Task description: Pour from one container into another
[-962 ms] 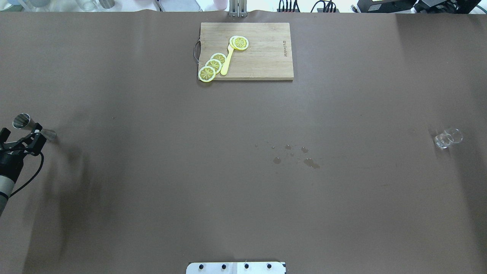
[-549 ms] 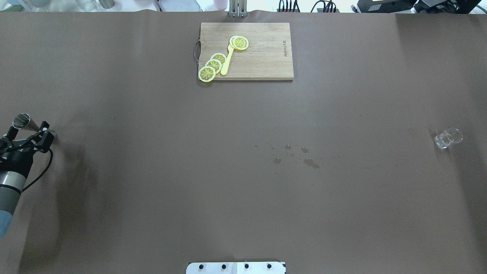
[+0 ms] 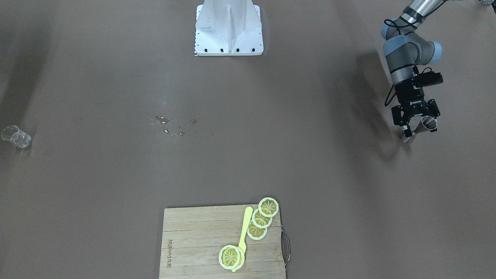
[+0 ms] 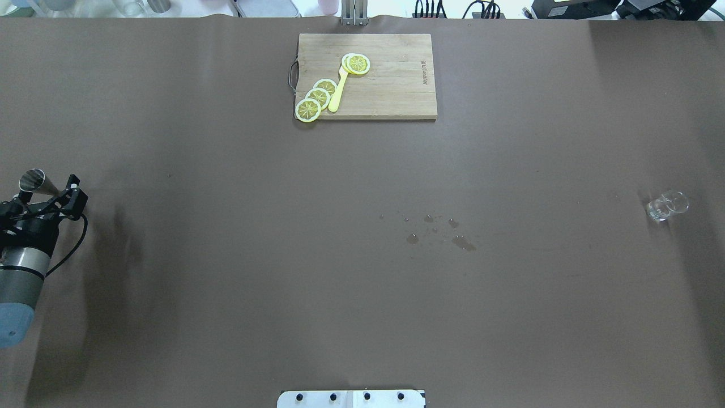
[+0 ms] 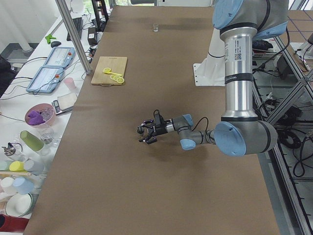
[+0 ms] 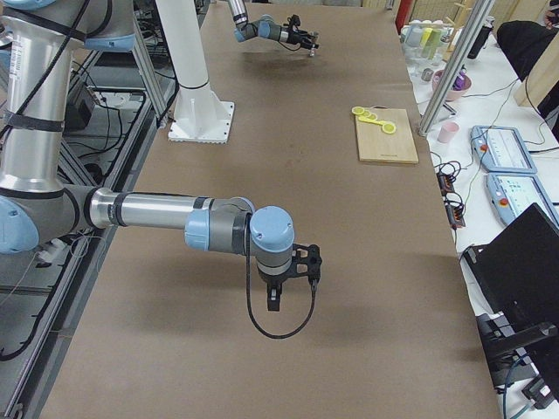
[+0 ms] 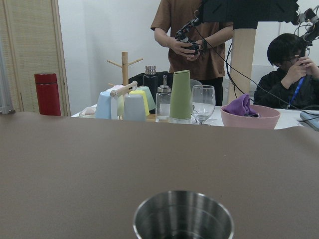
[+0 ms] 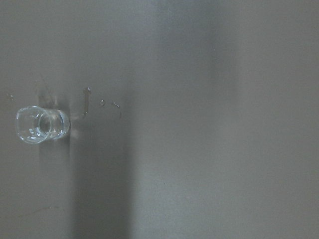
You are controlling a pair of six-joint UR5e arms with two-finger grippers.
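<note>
1. Two containers matter here: a steel jigger point(image 4: 32, 181) and a small clear glass point(image 4: 667, 205), at opposite ends of the table point(image 4: 362, 317).
2. The left gripper point(image 4: 48, 195) lies level with the tabletop, jaws spread. The jigger stands between them, one finger on either side of its narrow waist. No contact shows, so I judge the grasp not yet made.
3. The jigger's long axis is upright, square to the gripper's closing line. Pressing the fingers together where they are should catch the waist.
4. From that gripper the glass lies far off toward the robot's right, well apart, so a long sideways carry would follow the pickup.
5. The right gripper point(image 6: 276, 301) points down and is the nearer one to the glass, which its wrist camera sees below and off to one side. Its fingers are spread.
6. A few drops point(image 4: 447, 232) of liquid lie on the table between the two grippers
</note>
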